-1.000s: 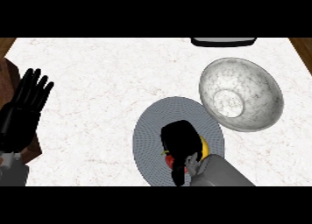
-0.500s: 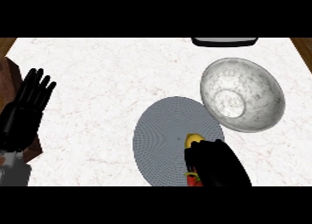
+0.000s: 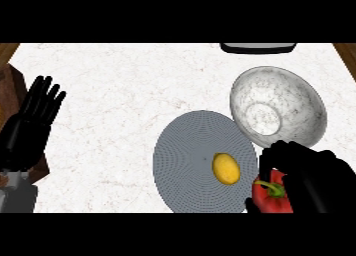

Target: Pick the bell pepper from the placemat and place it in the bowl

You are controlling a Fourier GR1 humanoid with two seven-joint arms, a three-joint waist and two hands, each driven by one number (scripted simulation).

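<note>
A red bell pepper (image 3: 272, 198) with a green stem is held at the lower right, just off the right rim of the round grey placemat (image 3: 187, 155). My right hand (image 3: 314, 175) is curled round it and hides much of it. A yellow lemon-like fruit (image 3: 226, 168) lies on the placemat. The marbled white bowl (image 3: 277, 106) stands just beyond the hand, at the upper right of the placemat, with nothing in it. My left hand (image 3: 27, 125) rests open at the left edge, fingers up.
A dark object (image 3: 258, 47) sits at the counter's far edge, top right. Brown wooden surfaces (image 3: 11, 82) border the white marble counter (image 3: 129, 90) at the left and right.
My right hand has drawn back to the right off the placemat with the bell pepper in it, uncovering the yellow fruit. The left hand has stayed still.
</note>
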